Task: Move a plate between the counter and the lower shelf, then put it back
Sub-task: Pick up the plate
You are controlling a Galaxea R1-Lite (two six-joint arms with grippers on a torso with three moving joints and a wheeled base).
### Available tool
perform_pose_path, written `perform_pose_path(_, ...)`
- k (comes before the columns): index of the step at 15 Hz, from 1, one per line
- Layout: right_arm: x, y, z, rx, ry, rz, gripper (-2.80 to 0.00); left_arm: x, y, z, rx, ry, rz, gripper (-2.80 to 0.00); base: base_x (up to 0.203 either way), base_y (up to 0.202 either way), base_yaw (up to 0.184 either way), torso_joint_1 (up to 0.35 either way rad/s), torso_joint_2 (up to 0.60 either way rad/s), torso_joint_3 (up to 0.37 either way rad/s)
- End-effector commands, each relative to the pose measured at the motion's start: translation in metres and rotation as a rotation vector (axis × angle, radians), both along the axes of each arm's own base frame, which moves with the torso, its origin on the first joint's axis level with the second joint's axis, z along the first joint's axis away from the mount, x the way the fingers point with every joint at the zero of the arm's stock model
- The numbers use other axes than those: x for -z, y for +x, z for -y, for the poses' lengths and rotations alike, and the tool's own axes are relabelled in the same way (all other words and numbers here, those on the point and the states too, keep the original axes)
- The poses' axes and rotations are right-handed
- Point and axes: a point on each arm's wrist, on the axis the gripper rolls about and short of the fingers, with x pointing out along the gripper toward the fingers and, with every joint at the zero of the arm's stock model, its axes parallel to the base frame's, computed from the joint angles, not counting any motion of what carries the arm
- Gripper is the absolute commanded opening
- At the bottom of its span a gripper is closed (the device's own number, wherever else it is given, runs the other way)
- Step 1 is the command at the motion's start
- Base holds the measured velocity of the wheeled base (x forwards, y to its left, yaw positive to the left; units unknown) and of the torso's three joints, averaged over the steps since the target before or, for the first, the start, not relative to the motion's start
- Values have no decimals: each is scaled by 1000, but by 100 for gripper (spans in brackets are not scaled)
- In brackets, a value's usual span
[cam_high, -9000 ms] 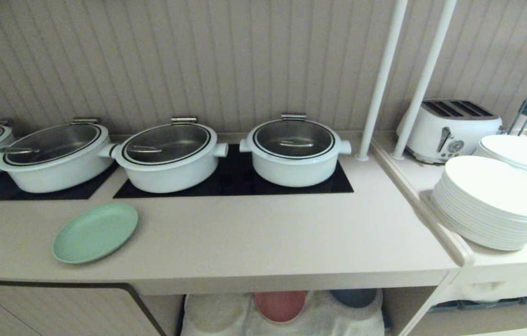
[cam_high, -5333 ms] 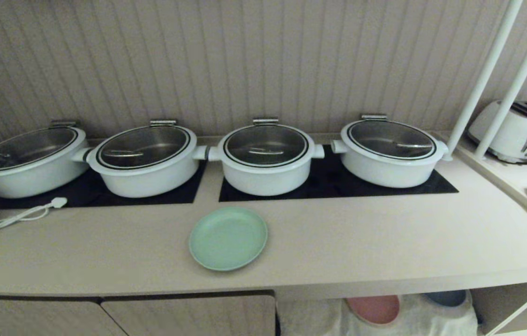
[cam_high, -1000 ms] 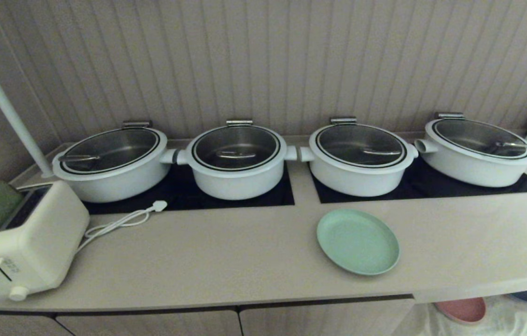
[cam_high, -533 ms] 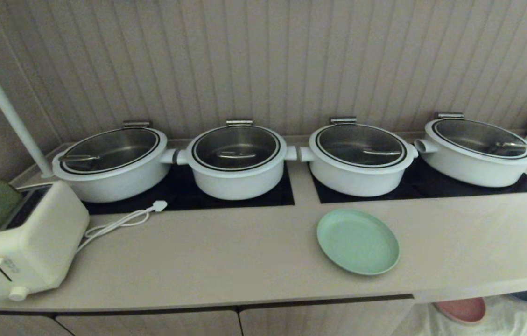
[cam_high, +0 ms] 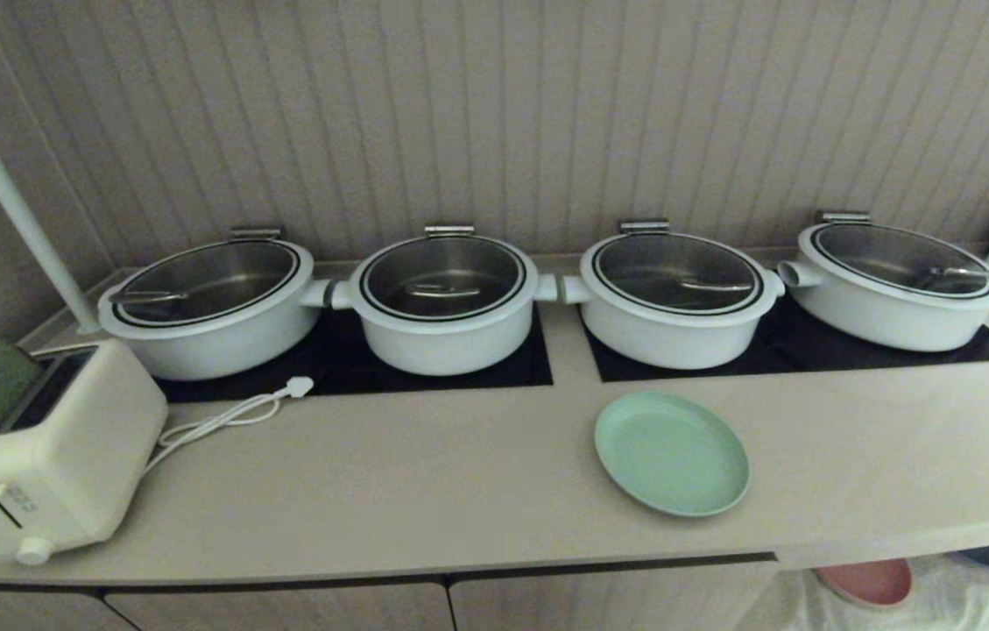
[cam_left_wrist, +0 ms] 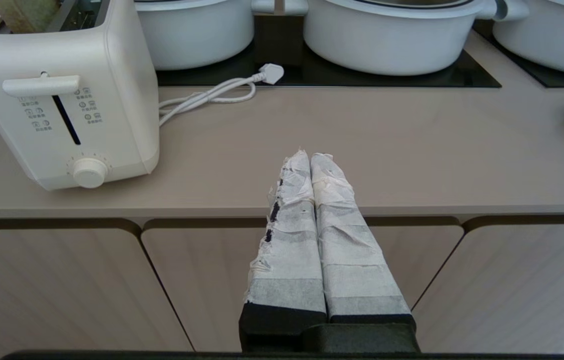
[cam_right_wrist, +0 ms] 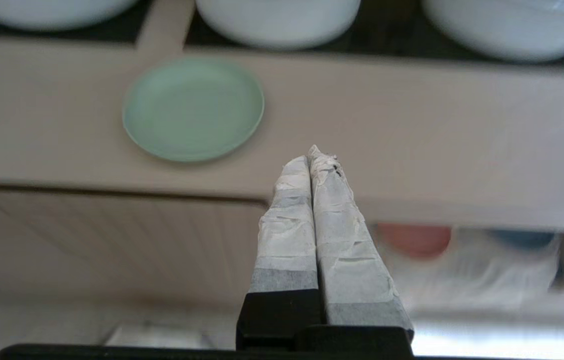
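Since a second ago nothing on the counter (cam_high: pixel 459 491) has shifted in my head view; the plate (cam_high: pixel 672 452) lies where it lay, and my arms are out of that view. Since nine seconds ago the whole scene has slid sideways, which is my own camera moving, not the things.

The plate lies flat, hollow side up, near the counter's front edge, just in front of the third pot (cam_high: pixel 678 300) from the left. It is round, so it has no long axis and points no way. Nothing rests on it or touches it.

My right gripper (cam_right_wrist: pixel 313 152) hangs in front of the counter edge, fingers pressed together and empty, apart from the plate. Below the counter, past those fingers, the lower shelf (cam_right_wrist: pixel 466 280) shows its white cloth with a pink plate (cam_right_wrist: pixel 414 239) and a blue plate (cam_right_wrist: pixel 521 237) on it.

My left gripper (cam_left_wrist: pixel 309 156) is also closed and empty, before the cupboard doors (cam_left_wrist: pixel 62 285), with the toaster (cam_left_wrist: pixel 62 95) and its cord (cam_left_wrist: pixel 212 95) beyond. Four pots stand on the hobs (cam_high: pixel 345 368) behind.
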Motion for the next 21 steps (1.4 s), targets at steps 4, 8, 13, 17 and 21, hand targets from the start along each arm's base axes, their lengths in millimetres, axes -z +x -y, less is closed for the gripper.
perform_pose_path(4, 18, 100, 3, 98, 132, -411, -280, 0, 0, 0, 0, -1, 1, -280, 0, 0, 0, 0, 0, 0)
perform_pose_path(8, 50, 151, 8, 160, 170, -624, -280, 0, 0, 0, 0, -1, 1, -280, 0, 0, 0, 0, 0, 0)
perform_pose_path(13, 76, 206, 7, 154, 168, -747, -280, 0, 0, 0, 0, -1, 0, -280, 0, 0, 0, 0, 0, 0)
perform_pose_path(17, 77, 257, -19, 66, 141, -731, -280, 0, 0, 0, 0, -1, 1, -280, 0, 0, 0, 0, 0, 0)
perform_pose_path(21, 75, 274, -52, -22, 100, -783, -280, 0, 0, 0, -2, -1, 1, -280, 0, 0, 0, 0, 0, 0)
